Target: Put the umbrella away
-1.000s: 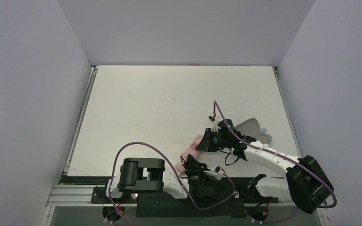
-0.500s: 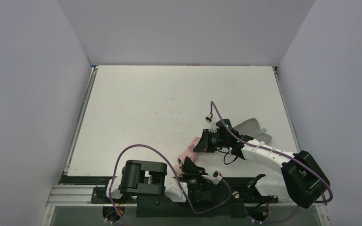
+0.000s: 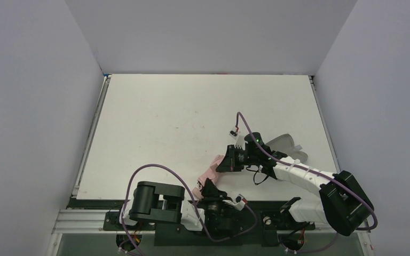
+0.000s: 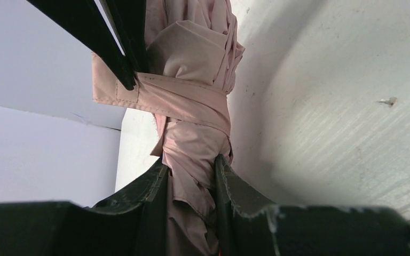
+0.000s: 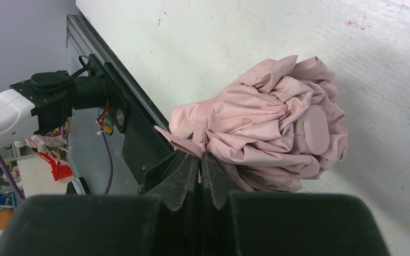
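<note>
Pale pink umbrella (image 5: 267, 133), crumpled, strap-bound; left tool (image 4: 191, 162) narrow around its bundle, right tool (image 5: 200, 158) tight on fabric.

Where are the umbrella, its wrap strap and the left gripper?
umbrella (image 5: 267, 133), right wrist view, bunched canopy fabric.
wrap strap (image 4: 187, 104), left wrist view, band around the canopy.
left gripper (image 4: 191, 164), left wrist view, between the fingertips.

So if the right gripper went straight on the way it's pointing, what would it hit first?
The umbrella. The right gripper is shut on a flap of its pink fabric, and the bunched canopy sits right ahead of the fingertips, though depth is hard to judge.
</note>
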`<state>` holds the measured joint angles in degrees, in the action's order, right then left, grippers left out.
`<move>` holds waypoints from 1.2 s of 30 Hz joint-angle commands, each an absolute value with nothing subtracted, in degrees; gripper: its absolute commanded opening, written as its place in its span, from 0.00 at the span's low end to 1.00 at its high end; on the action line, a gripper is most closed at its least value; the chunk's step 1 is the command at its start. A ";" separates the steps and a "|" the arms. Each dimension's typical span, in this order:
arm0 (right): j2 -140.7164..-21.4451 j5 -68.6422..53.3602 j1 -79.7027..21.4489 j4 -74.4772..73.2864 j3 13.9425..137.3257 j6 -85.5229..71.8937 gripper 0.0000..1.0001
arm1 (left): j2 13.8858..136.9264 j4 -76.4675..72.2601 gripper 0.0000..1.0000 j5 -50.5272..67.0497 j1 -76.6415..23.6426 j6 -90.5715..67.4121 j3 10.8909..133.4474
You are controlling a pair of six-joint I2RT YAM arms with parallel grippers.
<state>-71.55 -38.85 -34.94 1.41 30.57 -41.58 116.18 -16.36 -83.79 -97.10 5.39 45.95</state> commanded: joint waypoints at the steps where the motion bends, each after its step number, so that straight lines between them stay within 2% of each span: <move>1: -65.90 -46.72 -34.88 21.27 37.49 -43.23 0.00 | 116.98 -18.21 0.00 -70.73 -98.42 6.27 44.55; 8: -67.02 -48.69 -38.11 20.77 39.39 -41.94 0.00 | 117.79 -17.78 0.00 -70.10 -98.09 6.46 45.27; 22: -76.57 -43.83 -43.97 17.00 43.80 -39.19 0.00 | 118.32 -19.75 0.00 -69.85 -98.09 8.66 45.42; 36: -81.26 -24.16 -44.80 -4.42 48.70 -28.80 0.00 | 118.12 -21.53 0.00 -70.64 -98.17 10.01 45.05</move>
<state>-80.47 -29.85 -44.27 -9.10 42.28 -30.50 116.49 -17.61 -81.60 -97.01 9.72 44.40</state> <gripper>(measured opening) 0.004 0.242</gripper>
